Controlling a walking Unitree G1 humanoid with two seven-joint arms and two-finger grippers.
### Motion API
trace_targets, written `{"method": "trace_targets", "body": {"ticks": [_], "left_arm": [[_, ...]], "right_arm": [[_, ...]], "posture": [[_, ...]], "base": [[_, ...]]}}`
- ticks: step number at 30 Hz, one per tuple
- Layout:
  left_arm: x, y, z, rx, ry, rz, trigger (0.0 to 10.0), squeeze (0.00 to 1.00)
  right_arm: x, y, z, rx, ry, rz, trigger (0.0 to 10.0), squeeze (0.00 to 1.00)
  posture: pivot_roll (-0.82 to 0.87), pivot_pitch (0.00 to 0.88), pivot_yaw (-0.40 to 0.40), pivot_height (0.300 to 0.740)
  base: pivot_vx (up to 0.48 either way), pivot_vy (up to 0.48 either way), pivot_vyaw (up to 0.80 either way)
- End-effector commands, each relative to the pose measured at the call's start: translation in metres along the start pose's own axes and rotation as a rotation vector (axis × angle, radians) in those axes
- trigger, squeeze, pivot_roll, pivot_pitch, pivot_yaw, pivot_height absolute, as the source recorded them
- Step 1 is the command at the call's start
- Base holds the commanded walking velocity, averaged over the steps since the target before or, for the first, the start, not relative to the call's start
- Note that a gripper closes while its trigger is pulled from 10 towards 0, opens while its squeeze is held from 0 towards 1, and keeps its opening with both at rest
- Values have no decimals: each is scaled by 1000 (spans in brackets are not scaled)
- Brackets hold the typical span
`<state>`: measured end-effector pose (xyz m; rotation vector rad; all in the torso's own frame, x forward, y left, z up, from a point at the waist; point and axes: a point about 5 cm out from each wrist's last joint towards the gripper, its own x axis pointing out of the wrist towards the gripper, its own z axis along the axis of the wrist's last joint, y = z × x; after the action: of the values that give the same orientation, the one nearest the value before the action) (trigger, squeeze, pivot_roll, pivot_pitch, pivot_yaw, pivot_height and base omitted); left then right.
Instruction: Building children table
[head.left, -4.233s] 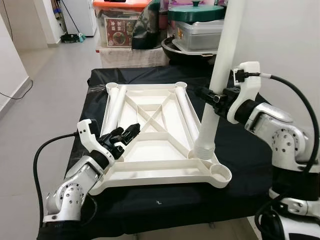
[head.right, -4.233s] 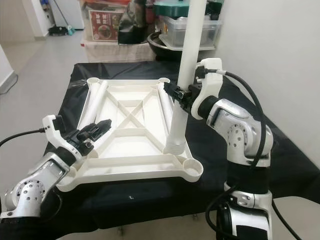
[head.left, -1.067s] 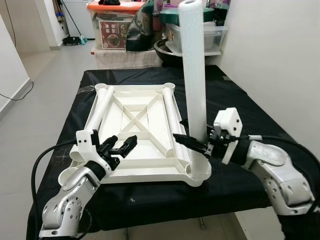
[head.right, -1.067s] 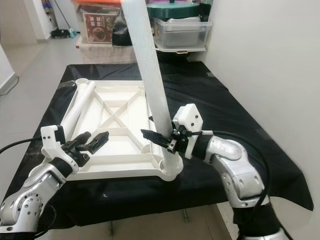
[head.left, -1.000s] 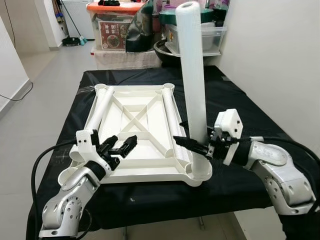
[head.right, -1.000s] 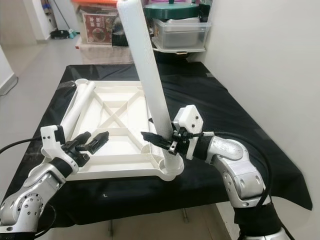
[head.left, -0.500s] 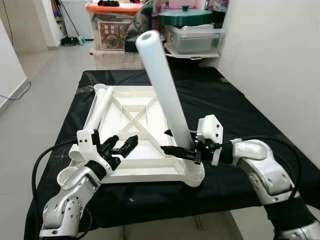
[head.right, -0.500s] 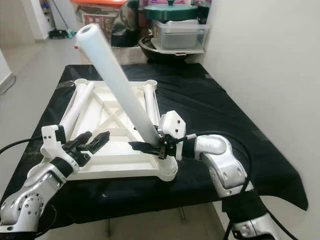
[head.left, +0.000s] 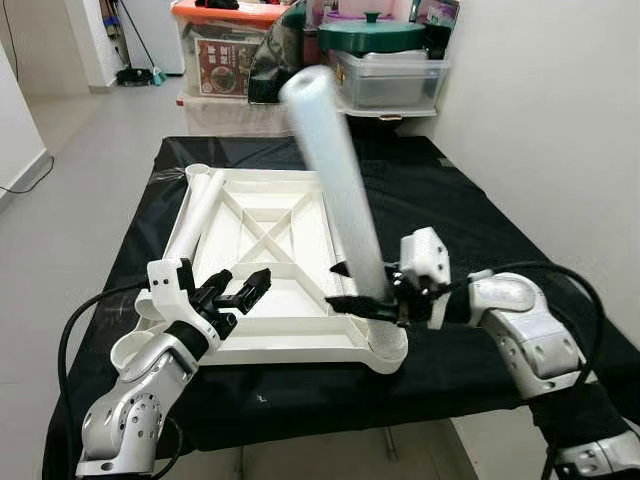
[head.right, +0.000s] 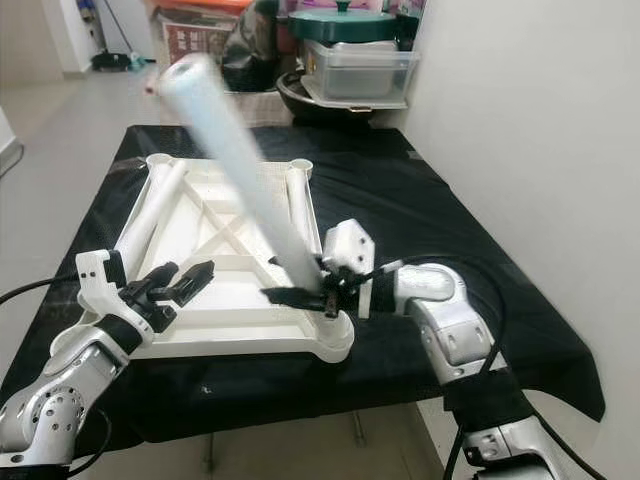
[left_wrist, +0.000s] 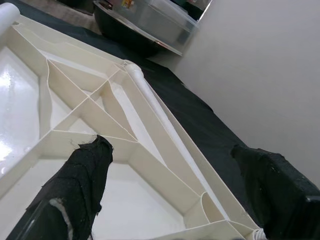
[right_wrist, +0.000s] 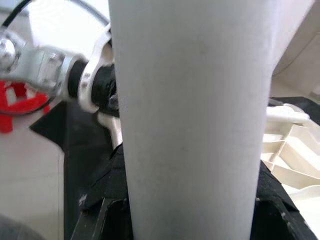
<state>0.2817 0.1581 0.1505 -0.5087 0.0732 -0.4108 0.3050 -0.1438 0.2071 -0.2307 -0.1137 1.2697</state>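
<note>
Since before, leg (head.left: 335, 185) swings, blurred, clamped in my right tool (head.left: 352, 297); left tool (head.left: 243, 287) hovers apart over tabletop (head.left: 270, 235).

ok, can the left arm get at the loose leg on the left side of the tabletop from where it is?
Probably yes. The left gripper hovers with jaws open over the tabletop's near left part, and the loose leg lies along that left edge just beyond, nothing between. The right gripper and its tilted leg sit at the near right corner.

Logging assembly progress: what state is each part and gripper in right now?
table top: upside down on the black cloth.
table leg: tilted, foot at the near right corner socket, blurred.
spare leg: lying along the left edge.
right gripper: shut on the table leg.
left gripper: open, above the table top.
</note>
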Motion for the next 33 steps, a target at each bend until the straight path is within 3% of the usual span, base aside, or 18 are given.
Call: {"method": "trace_targets", "body": {"ticks": [1,7,13,16,18,20,21,22,24,25,26,30,33], "left_arm": [[-2,0,-1,-20,2,6,10000,0],[1,1,0,-27,6,6,10000,0],[3,1,2,-24,5,3,10000,0],[3,1,1,-24,6,6,10000,0],[2,2,2,-23,5,12,10000,0],[2,3,2,-22,3,16,10000,0],[2,4,3,-23,2,20,10000,0],[2,4,3,-23,2,20,10000,0],[2,5,3,-24,2,28,10000,0],[2,5,3,-24,2,28,10000,0],[2,5,3,-25,2,31,10000,0],[3,6,2,-23,5,34,10000,0],[7,5,1,-20,9,31,10000,0]], "right_arm": [[-3,1,-12,92,-20,-38,10000,0],[-12,5,-21,146,-56,-107,10000,0],[-10,15,-25,169,-83,-126,10000,0],[-7,17,-29,189,-110,-207,10000,0],[-5,16,-36,202,-104,-337,10000,0],[-4,15,-40,200,-92,-391,10000,0],[-3,12,-48,211,-49,-515,10000,0],[-3,12,-48,211,-49,-515,10000,0],[-5,9,-60,273,-3,-731,10000,0],[-5,9,-60,273,-3,-731,10000,0],[-7,10,-63,291,5,-815,10000,0],[-6,11,-55,271,-9,-905,10000,0],[2,5,-19,107,-85,-893,10000,0]], "posture": [[116,0,-87,740],[108,0,-77,740],[107,0,-74,740],[109,0,-74,740],[112,0,-74,740],[112,0,-74,740],[112,0,-73,740],[112,0,-73,740],[105,0,-68,740],[105,0,-68,740],[105,0,-68,740],[96,0,-60,740],[85,0,-54,740]], "base": [[0,0,0],[0,0,0],[0,0,0],[0,0,0],[0,0,0],[0,0,0],[0,0,0],[0,0,0],[0,0,0],[0,0,0],[0,0,0],[0,0,0],[0,0,0]]}}
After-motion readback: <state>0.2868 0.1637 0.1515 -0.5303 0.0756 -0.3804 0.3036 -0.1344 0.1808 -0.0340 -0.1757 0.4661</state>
